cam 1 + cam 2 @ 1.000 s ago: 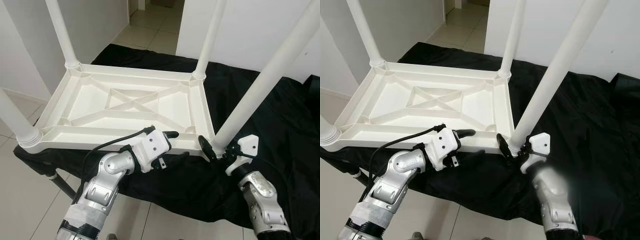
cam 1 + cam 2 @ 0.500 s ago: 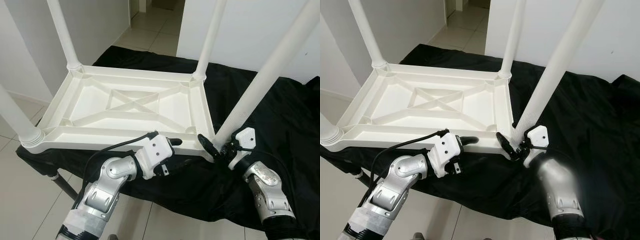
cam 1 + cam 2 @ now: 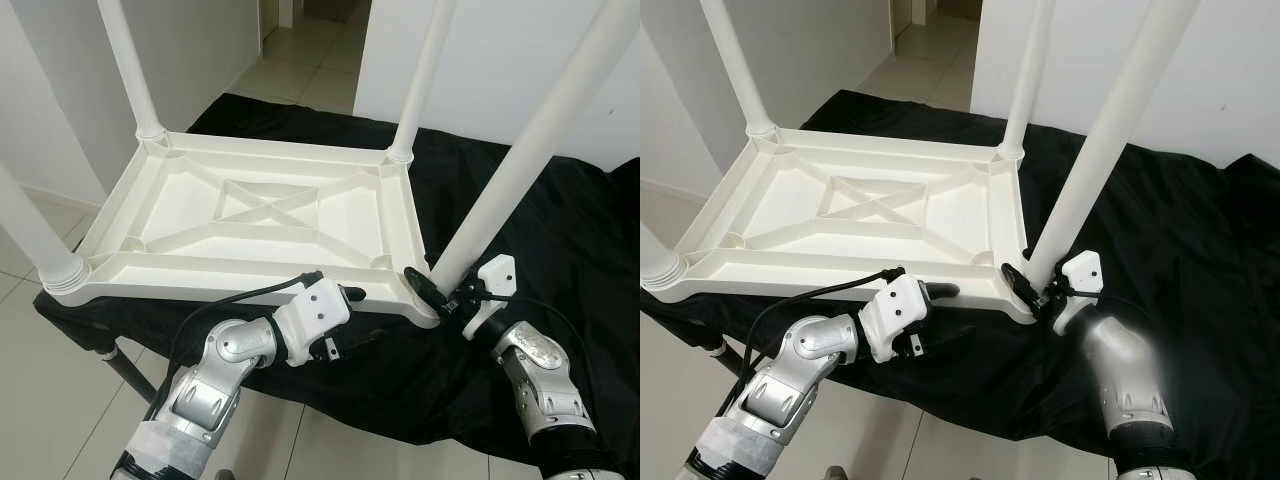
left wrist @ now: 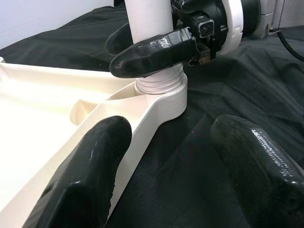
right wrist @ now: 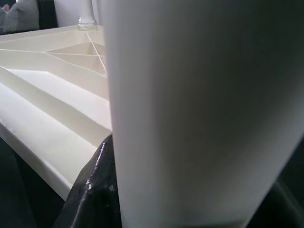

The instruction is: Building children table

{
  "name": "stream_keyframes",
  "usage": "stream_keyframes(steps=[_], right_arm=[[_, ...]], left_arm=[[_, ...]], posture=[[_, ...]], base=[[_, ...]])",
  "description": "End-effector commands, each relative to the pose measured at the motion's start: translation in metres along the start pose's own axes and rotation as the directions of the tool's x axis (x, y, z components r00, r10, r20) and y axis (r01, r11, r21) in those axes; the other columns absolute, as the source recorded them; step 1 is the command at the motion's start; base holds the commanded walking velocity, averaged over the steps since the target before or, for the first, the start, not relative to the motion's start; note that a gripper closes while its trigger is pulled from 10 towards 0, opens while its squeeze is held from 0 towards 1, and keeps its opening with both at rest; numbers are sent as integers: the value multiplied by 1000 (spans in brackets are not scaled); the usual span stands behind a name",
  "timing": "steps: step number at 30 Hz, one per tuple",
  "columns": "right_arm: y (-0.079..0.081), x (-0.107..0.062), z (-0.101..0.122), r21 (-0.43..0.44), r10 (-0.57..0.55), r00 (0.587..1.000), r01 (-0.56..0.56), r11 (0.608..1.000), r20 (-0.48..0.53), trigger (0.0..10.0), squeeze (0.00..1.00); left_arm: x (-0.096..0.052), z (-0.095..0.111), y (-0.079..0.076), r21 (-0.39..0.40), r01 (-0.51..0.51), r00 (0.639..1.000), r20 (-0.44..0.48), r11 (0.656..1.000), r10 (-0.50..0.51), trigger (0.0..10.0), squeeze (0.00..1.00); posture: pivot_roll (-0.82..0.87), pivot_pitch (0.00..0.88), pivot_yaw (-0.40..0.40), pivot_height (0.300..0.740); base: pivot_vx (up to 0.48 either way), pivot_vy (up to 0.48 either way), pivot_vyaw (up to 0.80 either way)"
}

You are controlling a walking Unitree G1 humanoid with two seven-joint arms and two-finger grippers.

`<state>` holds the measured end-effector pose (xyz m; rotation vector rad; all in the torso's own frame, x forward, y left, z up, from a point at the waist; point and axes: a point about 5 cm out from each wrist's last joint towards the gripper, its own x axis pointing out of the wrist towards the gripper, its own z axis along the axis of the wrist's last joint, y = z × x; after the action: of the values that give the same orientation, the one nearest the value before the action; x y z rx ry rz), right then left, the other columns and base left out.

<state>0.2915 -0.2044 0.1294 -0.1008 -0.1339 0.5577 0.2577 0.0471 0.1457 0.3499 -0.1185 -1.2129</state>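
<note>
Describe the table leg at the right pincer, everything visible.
The near-right leg is a smooth white plastic-looking tube, standing tilted, its top out of frame. Its ribbed base sits in the corner socket of the upturned white tabletop, which lies on black cloth. The right pincer is shut on it just above the socket.

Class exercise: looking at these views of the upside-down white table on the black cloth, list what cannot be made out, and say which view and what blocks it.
1. Tops of all four table legs: cut off by the upper or left edge of both eye views.
2. Right end effector grip: its far finger sits behind the near-right leg; the right wrist view is mostly leg.
3. Support under the black cloth: covered by it.
4. Threaded socket seating: partly masked by the right end effector's finger in the left wrist view.
</note>
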Motion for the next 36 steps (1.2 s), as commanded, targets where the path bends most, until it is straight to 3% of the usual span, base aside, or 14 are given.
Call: stream_keyframes(steps=[1,8,10,15,17,23,24,25,26,27,28,29,32,36], right_arm=[[3,-3,-7,31,-48,998,49,998,-34,10000,0],[8,2,-3,13,-229,973,229,973,-36,10000,0],[8,2,-3,13,-229,973,229,973,-36,10000,0],[23,4,0,70,-357,933,359,931,-38,10000,0],[33,4,1,101,-441,896,445,890,-58,10000,0],[41,5,0,104,-539,837,547,831,-92,10000,0],[45,5,1,112,-588,802,597,794,-102,10000,0],[45,5,1,112,-588,802,597,794,-102,10000,0],[48,5,1,112,-646,755,656,746,-115,10000,0],[48,5,1,112,-646,755,656,746,-115,10000,0],[55,8,3,132,-713,689,725,676,-127,10000,0],[58,9,4,143,-720,682,731,667,-128,10000,0],[61,11,6,153,-714,688,725,672,-125,10000,0],[64,14,11,158,-683,723,690,706,-104,10000,0]], left_arm=[[0,0,-2,8,-16,1000,-7,1000,16,10000,0],[-1,-2,-1,10,-38,999,-15,999,39,10000,0],[-1,-2,-1,10,-38,999,-15,999,39,10000,0],[-3,-2,0,9,-42,999,-21,999,42,10000,0],[-5,-3,1,10,-45,999,-26,999,45,10000,0],[-6,-4,2,13,-48,998,-29,999,48,10000,0],[-6,-4,3,15,-48,998,-30,999,48,10000,0],[-6,-4,3,15,-48,998,-30,999,48,10000,0],[-6,-4,4,15,-49,998,-31,999,50,10000,0],[-6,-4,4,15,-49,998,-31,999,50,10000,0],[-7,-3,6,17,-54,998,-32,998,55,10000,0],[-7,-3,6,17,-56,998,-32,998,56,10000,0],[-7,-3,7,17,-57,998,-32,998,58,10000,0],[-8,-3,7,18,-57,998,-32,998,57,10000,0]], posture=[[3,35,-61,740],[3,36,-69,740],[3,36,-69,740],[6,48,-73,740],[6,52,-72,740],[7,59,-75,740],[7,62,-77,740],[7,62,-77,740],[7,65,-77,740],[7,65,-77,740],[8,70,-75,740],[8,70,-75,740],[9,71,-73,740],[8,77,-71,740]], base=[[0,0,0],[0,0,0],[0,0,0],[0,0,0],[0,0,0],[0,0,0],[0,0,0],[0,0,0],[0,0,0],[0,0,0],[0,0,0],[0,0,0],[0,0,0],[0,0,0]])
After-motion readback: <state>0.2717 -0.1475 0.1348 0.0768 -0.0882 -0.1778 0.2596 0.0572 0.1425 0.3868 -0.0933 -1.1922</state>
